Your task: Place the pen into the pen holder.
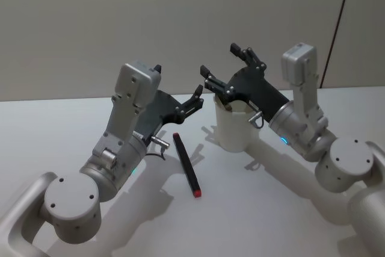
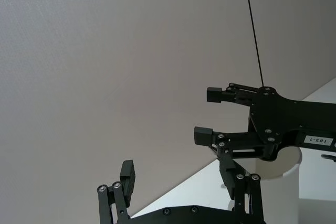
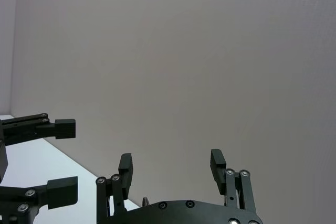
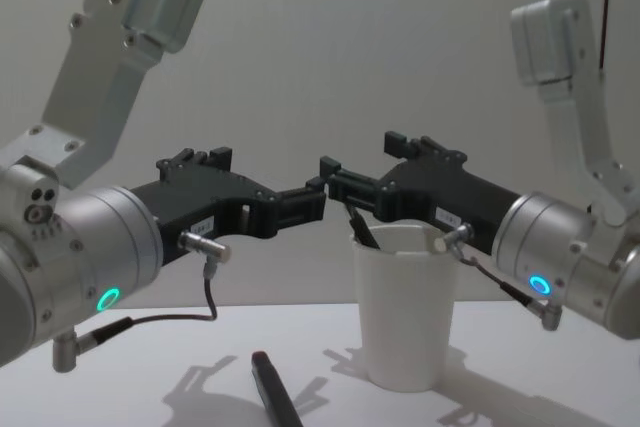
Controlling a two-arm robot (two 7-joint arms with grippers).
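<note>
The pen [image 1: 186, 164], black with a red end, lies flat on the white table [image 1: 258, 209]; in the chest view the pen [image 4: 272, 392] shows low, left of the cup. The pen holder [image 1: 236, 126] is a white paper cup [image 4: 405, 317] standing upright to the pen's right. A slim dark thing [image 4: 362, 227] leans inside its rim. My left gripper [image 1: 177, 82] hangs open and empty above the pen's far end. Held above the cup's rim, my right gripper [image 1: 222, 61] is open with nothing in it. The two grippers face each other, close but apart [image 4: 265, 175] [image 4: 360, 155].
A plain grey wall [image 1: 180, 16] stands behind the table. A thin dark line [image 1: 337, 28] runs down the wall at the right. Both arms' elbows [image 1: 72, 206] [image 1: 349, 164] rest over the table's near corners.
</note>
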